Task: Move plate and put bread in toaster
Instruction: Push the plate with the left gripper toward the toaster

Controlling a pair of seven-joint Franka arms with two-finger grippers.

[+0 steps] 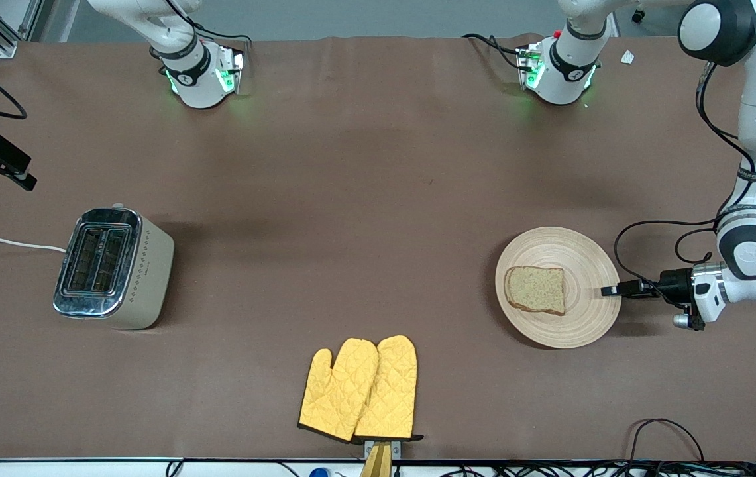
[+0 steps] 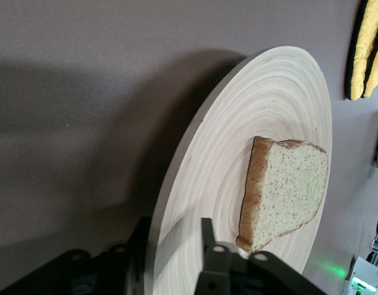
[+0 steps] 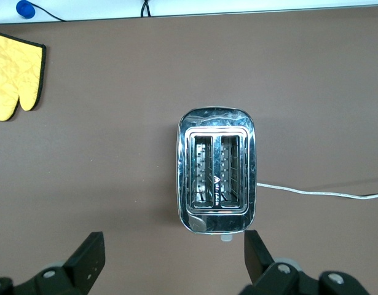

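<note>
Yellow oven mitts [image 1: 359, 389] lie nearest; farther back, toward the left arm's end, the stiff, light-looking wooden plate [image 1: 583, 255] carries the soft bread [image 1: 537, 289], best taken by its thin rim. Reaching in low and slanted, the left gripper [image 1: 609, 290] pinches that rim, while the right gripper [image 3: 174, 258] waits wide open over the toaster [image 1: 112, 267].
</note>
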